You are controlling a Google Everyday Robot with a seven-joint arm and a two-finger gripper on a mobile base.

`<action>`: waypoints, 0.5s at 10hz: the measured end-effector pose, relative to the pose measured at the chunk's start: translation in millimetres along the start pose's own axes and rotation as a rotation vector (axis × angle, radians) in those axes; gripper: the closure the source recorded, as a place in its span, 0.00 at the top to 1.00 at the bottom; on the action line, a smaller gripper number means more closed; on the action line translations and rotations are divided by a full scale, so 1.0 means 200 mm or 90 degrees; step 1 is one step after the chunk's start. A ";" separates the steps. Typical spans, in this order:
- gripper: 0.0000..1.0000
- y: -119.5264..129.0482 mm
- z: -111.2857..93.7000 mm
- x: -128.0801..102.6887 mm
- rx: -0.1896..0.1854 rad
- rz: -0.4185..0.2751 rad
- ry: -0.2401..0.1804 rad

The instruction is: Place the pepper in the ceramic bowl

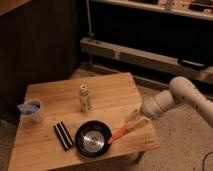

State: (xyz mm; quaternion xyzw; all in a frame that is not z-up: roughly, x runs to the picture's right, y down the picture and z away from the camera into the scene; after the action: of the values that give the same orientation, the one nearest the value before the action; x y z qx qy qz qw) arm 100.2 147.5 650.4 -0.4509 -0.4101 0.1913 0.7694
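Note:
The slim orange-red pepper hangs slanted, with its lower tip by the right rim of the ceramic bowl. That bowl is round and black with a glossy grey ringed inside, and it stands empty near the front edge of the wooden table. My gripper comes in from the right on a pale arm. It is shut on the pepper's upper end, just right of and slightly above the bowl.
A black striped block lies left of the bowl. A small white cup stands at the table's left edge and a small pale bottle at its middle. A low shelf runs behind.

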 end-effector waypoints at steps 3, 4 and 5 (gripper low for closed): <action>0.00 -0.08 0.24 -0.09 -0.038 -0.022 -0.032; 0.00 -0.08 0.35 -0.14 -0.059 -0.038 -0.043; 0.00 -0.06 0.43 -0.17 -0.073 -0.047 -0.050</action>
State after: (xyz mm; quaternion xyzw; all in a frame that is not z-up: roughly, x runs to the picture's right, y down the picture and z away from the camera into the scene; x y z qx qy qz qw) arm 10.0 164.0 667.4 -0.4710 -0.4669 0.1561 0.7320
